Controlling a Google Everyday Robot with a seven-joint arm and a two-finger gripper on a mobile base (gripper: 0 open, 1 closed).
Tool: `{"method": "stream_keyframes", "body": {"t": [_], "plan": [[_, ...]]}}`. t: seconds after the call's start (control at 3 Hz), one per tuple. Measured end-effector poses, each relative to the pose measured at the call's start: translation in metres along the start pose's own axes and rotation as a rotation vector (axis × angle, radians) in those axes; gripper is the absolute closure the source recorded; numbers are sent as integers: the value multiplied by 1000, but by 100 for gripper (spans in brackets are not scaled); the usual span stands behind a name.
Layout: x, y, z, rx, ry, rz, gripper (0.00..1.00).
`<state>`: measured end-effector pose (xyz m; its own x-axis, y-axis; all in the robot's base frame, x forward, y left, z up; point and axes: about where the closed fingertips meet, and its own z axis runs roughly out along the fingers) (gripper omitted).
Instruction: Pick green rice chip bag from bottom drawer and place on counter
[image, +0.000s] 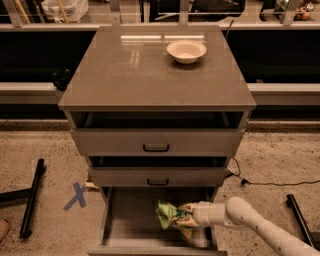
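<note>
The green rice chip bag (167, 214) is in the open bottom drawer (130, 220), towards its right side. My gripper (184, 216) comes in from the lower right on a white arm and is shut on the bag's right end. The bag looks slightly lifted off the drawer floor. The counter (140, 75) is the glossy grey-brown top of the cabinet, well above the gripper.
A white bowl (186, 51) sits on the counter at the back right. Two partly open drawers (156, 142) with black handles hang over the bottom drawer. A black bar (31, 197) and a blue tape cross (76, 196) lie on the floor at left; a cable (270, 182) at right.
</note>
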<state>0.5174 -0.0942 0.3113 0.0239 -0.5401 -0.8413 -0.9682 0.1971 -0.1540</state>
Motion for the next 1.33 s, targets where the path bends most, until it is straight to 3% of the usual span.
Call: {"method": "stream_keyframes", "body": {"t": [0.33, 0.67, 1.0, 1.33], "plan": [[-38, -33, -47, 69, -24, -86, 100], [-96, -61, -97, 151, -2, -229, 100], [-168, -72, -149, 235, 42, -401, 100], [-168, -72, -149, 235, 42, -401, 100]]}}
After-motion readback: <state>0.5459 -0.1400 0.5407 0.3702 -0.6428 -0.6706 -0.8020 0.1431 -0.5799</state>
